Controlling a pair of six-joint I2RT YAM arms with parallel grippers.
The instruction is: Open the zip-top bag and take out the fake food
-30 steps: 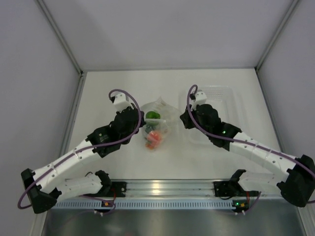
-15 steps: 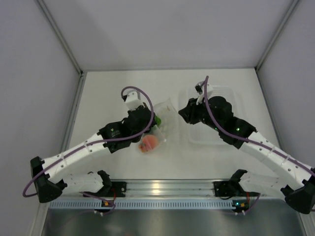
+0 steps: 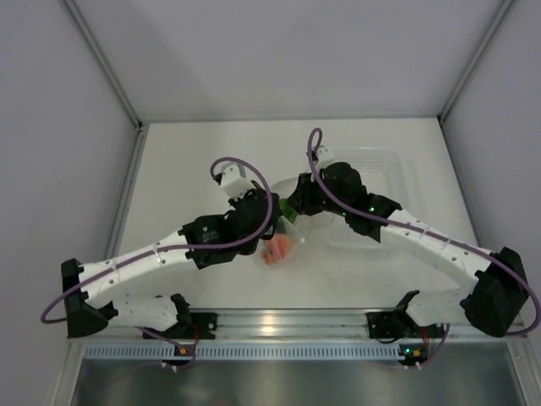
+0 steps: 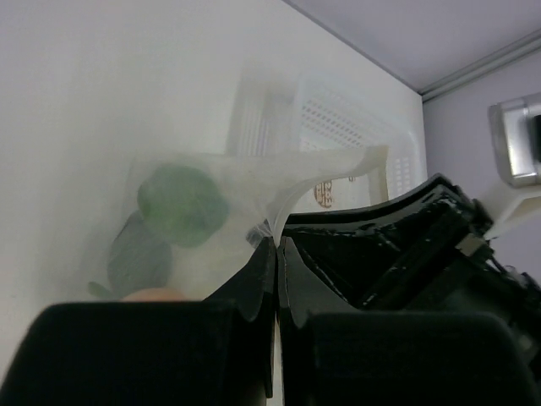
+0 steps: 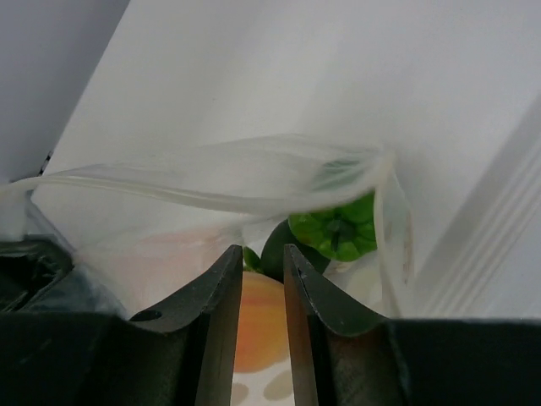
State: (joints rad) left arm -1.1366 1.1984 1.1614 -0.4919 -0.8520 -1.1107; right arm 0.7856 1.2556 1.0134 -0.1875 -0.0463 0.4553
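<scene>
The zip-top bag lies at mid-table between both grippers, with the peach at its near end. My left gripper is shut on the bag's edge. In the left wrist view the green pepper and the dark avocado show through the film. My right gripper is at the bag's open mouth, its jaws a narrow gap apart with nothing between them. Past its fingertips lie the pepper, the avocado and the peach. The tomatoes are not visible.
A rigid clear tray sits at the back right, just right of the bag; it also shows in the left wrist view and at the right edge of the right wrist view. Grey walls enclose the table.
My right gripper has swung left from over the tray to the bag's mouth. My left gripper has shifted right, dragging the bag and peach with it.
</scene>
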